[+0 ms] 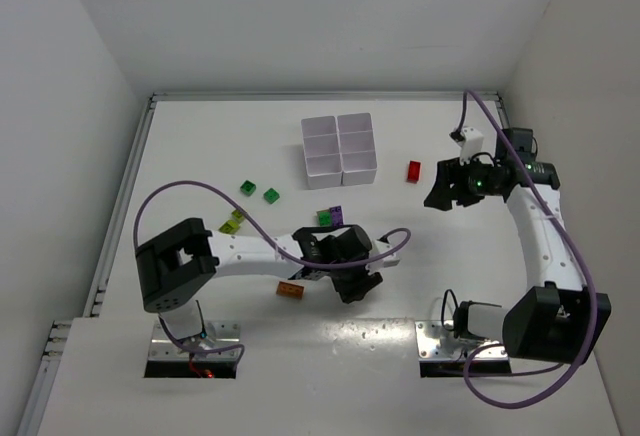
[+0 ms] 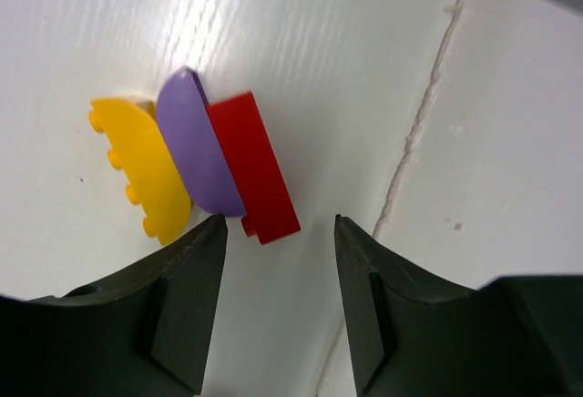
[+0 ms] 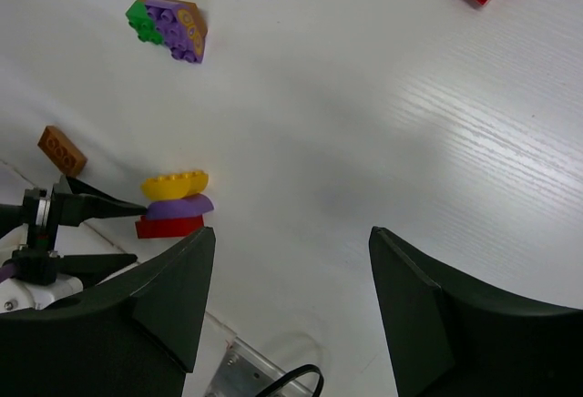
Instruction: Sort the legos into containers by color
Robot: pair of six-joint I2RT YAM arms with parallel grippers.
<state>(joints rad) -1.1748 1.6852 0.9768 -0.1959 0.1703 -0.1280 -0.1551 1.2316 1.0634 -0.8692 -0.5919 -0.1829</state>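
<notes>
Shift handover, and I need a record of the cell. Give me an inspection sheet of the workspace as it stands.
Surface: white table, bricks scattered on it.
Job's things: white tray, no bricks visible inside; yellow-purple-red stack joined together; red brick right of the tray.
Clutter: other bricks on the table.
Grippers: left end effector open, the stack just ahead of it; right end effector open, empty.
Cables: purple cables loop along both arms.
Surroundings: white walls.
</notes>
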